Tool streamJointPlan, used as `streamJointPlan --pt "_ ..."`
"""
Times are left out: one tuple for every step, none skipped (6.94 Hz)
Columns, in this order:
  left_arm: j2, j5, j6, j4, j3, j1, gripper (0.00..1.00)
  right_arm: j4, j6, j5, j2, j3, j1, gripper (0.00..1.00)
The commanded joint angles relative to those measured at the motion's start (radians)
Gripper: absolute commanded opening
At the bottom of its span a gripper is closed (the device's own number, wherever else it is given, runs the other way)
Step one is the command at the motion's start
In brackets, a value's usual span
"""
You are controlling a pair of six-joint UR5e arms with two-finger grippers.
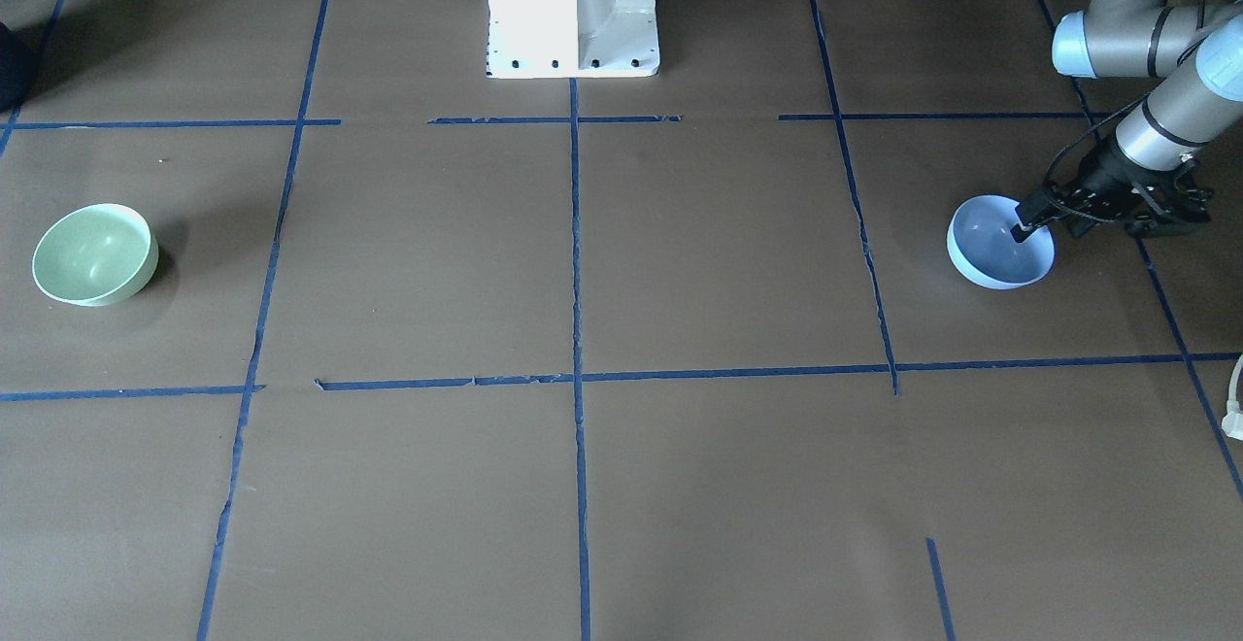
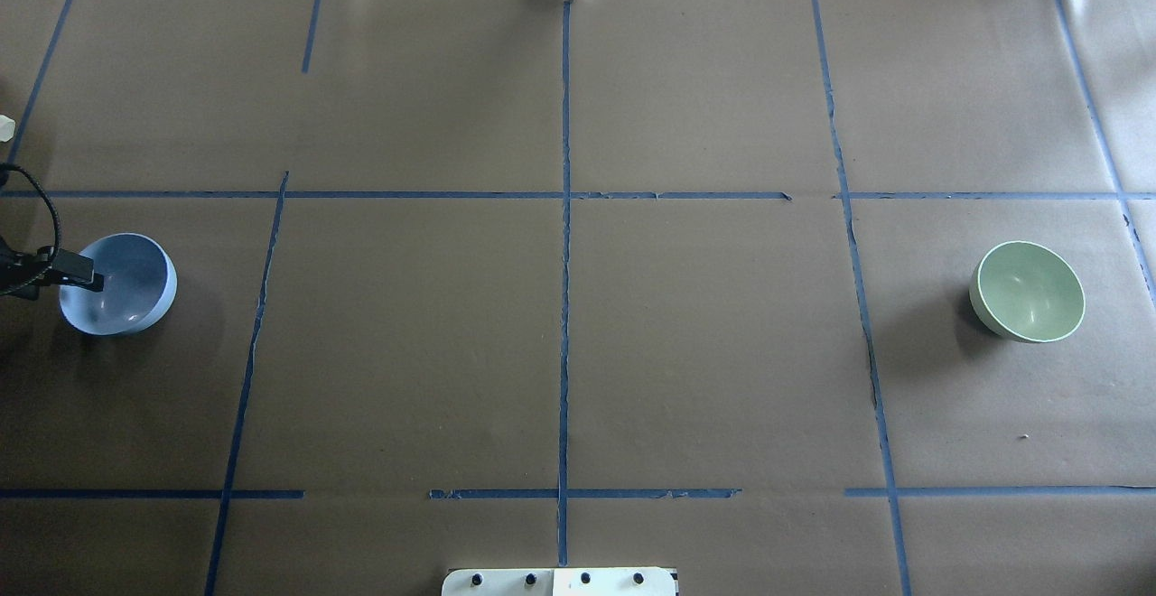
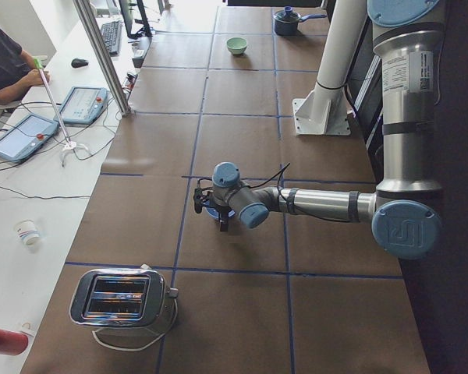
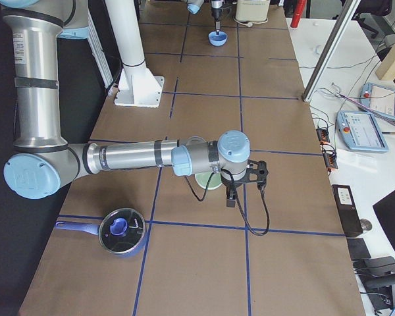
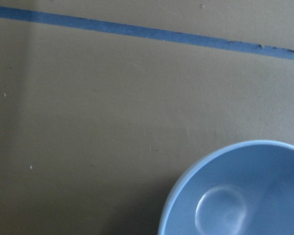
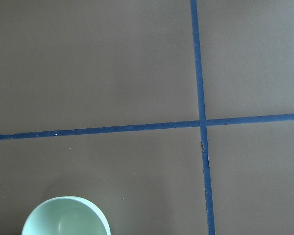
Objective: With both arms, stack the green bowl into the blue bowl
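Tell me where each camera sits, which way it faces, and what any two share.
Front-facing: across the table, faces pedestal; left hand at blue bowl.
Overhead: behind robot, looks forward; left hand on view's left.
Exterior left: table's end; left arm near.
Exterior right: opposite end; right arm near.
Left wrist: down on blue bowl; no hand.
Right wrist: down on green bowl; no hand.
Shared: front-facing and overhead both show both bowls.

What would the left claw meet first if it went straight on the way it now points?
The blue bowl. The left claw points down at its rim with one finger inside, so the bowl's inner wall or rim likely comes first; the exact depth is unclear.
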Motion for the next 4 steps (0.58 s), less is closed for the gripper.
streamJointPlan --pt "-0.005 0.002 0.000 0.000 0.005 0.004 0.43 0.000 0.000 0.000 -0.001 -0.002 0.001 1.00" --pt "-0.002 0.002 0.000 0.000 0.003 0.004 0.24 0.000 -0.001 0.000 -0.001 -0.001 0.001 1.00" --pt "0.000 -0.002 -0.007 0.000 -0.007 0.002 0.10 0.000 -0.001 0.000 -0.001 -0.001 0.001 1.00" --pt "0.001 -0.013 -0.013 0.000 -0.017 -0.002 0.01 0.000 0.000 0.000 0.000 -0.002 0.000 1.00"
